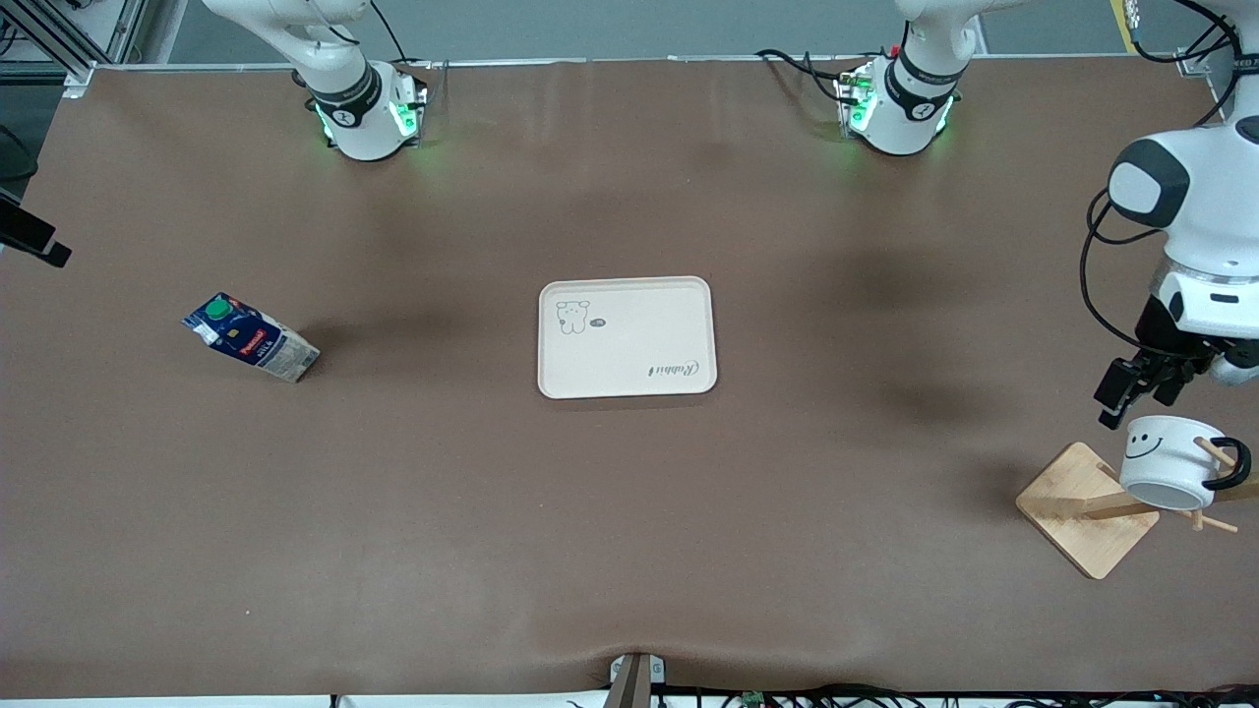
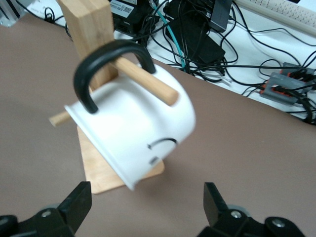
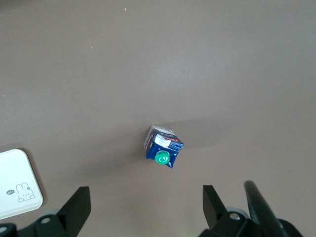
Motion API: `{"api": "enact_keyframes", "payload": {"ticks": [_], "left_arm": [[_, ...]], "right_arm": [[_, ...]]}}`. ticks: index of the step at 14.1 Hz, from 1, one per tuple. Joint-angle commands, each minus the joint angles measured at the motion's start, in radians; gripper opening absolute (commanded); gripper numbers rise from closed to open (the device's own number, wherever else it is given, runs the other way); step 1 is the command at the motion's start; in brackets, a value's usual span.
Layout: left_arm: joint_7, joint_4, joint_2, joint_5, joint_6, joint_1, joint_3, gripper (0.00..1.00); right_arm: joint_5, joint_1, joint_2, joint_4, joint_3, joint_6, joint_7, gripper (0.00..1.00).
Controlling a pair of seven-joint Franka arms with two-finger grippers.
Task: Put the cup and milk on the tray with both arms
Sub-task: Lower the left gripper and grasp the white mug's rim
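I am hovering my left gripper (image 1: pixel 1141 388) with fingers spread wide over the cup (image 1: pixel 1166 462), which is hanging by its black handle on a peg of the wooden rack (image 1: pixel 1087 521) at the lower right of the front frame. It looks light, rigid, glossy and breakable, so I am judging the rim wall the safest hold. My right gripper (image 3: pixel 143 207) is also gaping, high above the milk (image 1: pixel 251 337) standing at middle left; the carton should be light and slightly squashable, best pinched across its flat sides. The tray (image 1: pixel 627 337) is lying bare at centre. My left wrist view is showing the peg threading the handle.
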Motion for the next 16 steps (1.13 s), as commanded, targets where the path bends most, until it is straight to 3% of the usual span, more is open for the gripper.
{"api": "enact_keyframes", "payload": {"ticks": [1, 4, 5, 7, 11, 16], "left_arm": [[0.046, 0.047, 0.028, 0.006, 0.009, 0.023, -0.009, 1.0], [0.053, 0.077, 0.051, 0.006, 0.011, 0.023, -0.01, 1.0], [0.056, 0.088, 0.058, 0.006, 0.011, 0.023, -0.01, 0.96], [0.056, 0.11, 0.087, 0.006, 0.014, 0.016, -0.01, 0.79], [0.059, 0.11, 0.111, 0.006, 0.049, 0.013, -0.012, 0.67], [0.067, 0.11, 0.11, 0.006, 0.051, 0.006, -0.036, 0.15]], "right_arm": [[0.015, -0.009, 0.01, 0.024, 0.009, -0.001, 0.005, 1.0], [0.016, -0.006, 0.01, 0.024, 0.009, -0.001, 0.005, 1.0], [0.016, -0.006, 0.01, 0.024, 0.009, -0.002, 0.005, 1.0], [0.015, -0.006, 0.011, 0.024, 0.009, -0.001, 0.005, 1.0], [0.015, -0.002, 0.016, 0.021, 0.009, -0.002, 0.006, 1.0], [0.013, -0.011, 0.031, 0.023, 0.009, -0.002, 0.006, 1.0]]}}
